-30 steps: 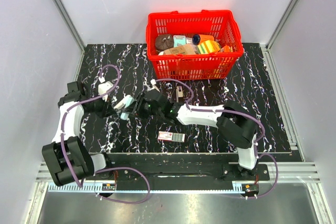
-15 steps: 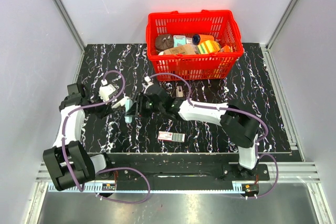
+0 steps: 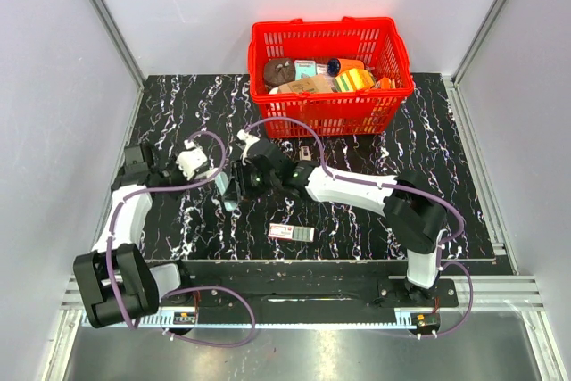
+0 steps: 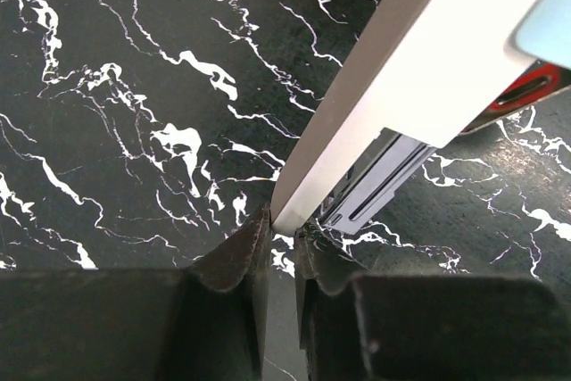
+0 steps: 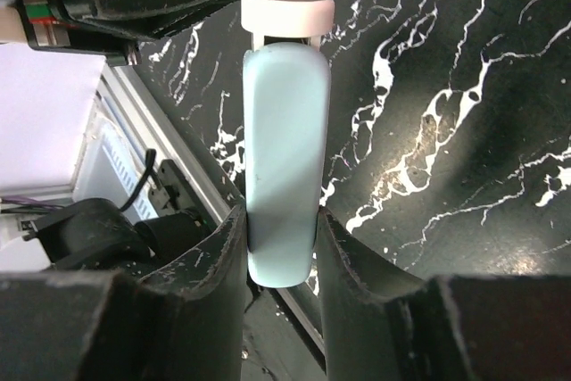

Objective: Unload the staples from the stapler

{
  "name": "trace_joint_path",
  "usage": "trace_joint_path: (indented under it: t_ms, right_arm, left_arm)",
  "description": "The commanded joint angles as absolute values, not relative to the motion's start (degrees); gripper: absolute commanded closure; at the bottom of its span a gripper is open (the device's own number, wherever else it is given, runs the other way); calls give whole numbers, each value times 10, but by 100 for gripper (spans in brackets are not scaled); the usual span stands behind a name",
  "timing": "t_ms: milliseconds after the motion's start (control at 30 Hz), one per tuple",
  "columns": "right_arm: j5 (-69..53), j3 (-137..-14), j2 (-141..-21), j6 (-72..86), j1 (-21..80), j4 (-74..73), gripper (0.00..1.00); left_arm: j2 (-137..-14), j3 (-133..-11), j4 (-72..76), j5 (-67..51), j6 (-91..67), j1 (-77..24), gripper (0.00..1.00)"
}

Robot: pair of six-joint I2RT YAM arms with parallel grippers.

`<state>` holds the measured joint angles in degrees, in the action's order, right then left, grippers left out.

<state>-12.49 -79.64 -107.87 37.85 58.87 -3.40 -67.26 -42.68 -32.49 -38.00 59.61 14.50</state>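
Right, the stapler [image 5: 281, 131] is up between both arms over the left-centre of the table [image 3: 428, 131], and it reads pale blue and whitish here rather than dark. The right claw [image 5: 281, 216] is clamped round its pale blue body, one finger on each side. The left claw [image 4: 281, 229] is pinched tight on the tip of the whitish top arm [image 4: 393, 78], and that arm stands away from the silvery metal rail [image 4: 375, 180] under it. So I'd call this the opening step, with the rail partly bared. No loose staples show on the table, and whether any sit in the rail I cannot tell, so the unloading itself looks not yet done: the strip has to come out of the rail. On to containers. The red basket [image 3: 330, 111] sits at the far edge, right of centre, well apart from the stapler. It is packed with brown items, a teal box and a stack in orange, yellow and green. A flat red-and-white box [image 3: 292, 232] lies on the near side; its contents are hidden.
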Motion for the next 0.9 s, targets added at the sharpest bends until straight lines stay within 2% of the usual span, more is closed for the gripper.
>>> trace_joint_path:
  t_ms: [0, 267, 467, 533, 633, 667, 867]
  right_arm:
    - [-128, -780, -1057, 339, 596, -92, 100]
    - [-112, -784, -1060, 351, 599, -62, 100]
    - [-97, -792, -1060, 362, 599, -55, 100]
    - [-75, -795, -1056, 372, 599, -48, 100]
    - [-30, -810, -1049, 388, 598, -33, 100]
    - [-17, -818, -1050, 391, 598, -32, 100]
    - [26, -885, -1079, 412, 588, -51, 100]
  left_arm:
    - [-634, -389, -190, -306, 620, 131, 100]
    - [-561, -299, -101, -254, 657, 84, 100]
    - [-571, -328, -145, -260, 623, 76, 99]
    - [-577, -356, -192, -285, 596, 74, 94]
    - [-591, -408, -320, -357, 577, 74, 77]
    - [-599, -427, -368, -385, 584, 74, 70]
    - [-605, -488, -603, -507, 685, 73, 47]
